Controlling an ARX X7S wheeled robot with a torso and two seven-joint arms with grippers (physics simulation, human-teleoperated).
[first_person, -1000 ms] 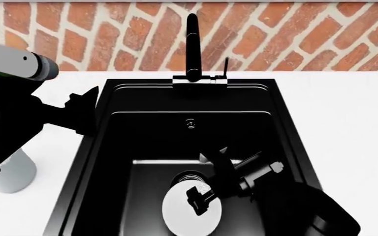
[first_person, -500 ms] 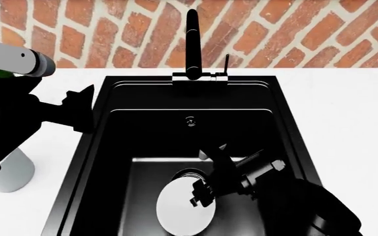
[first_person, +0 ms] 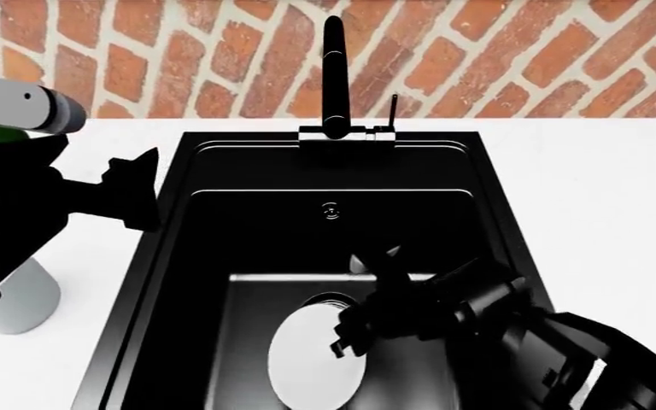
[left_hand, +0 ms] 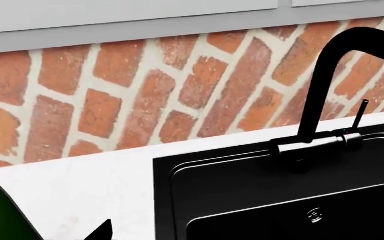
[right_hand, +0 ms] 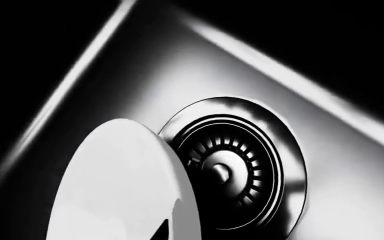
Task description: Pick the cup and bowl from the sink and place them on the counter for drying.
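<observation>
Right claw [first_person: 345,337] at bowl [first_person: 305,363] rim in sink [first_person: 180,256].

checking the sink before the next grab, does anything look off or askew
Only the bowl: it sits tilted in the sink, partly overlapping the drain instead of lying flat. The right gripper is at its rim. Nothing looks spilled or broken.

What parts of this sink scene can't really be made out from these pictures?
- The bowl: the head view's bottom edge cuts off its lower part, and the right gripper covers its rim.
- Right gripper: black on the black sink; open or shut is unclear.
- Drain: partly hidden behind the bowl in the right wrist view.
</observation>
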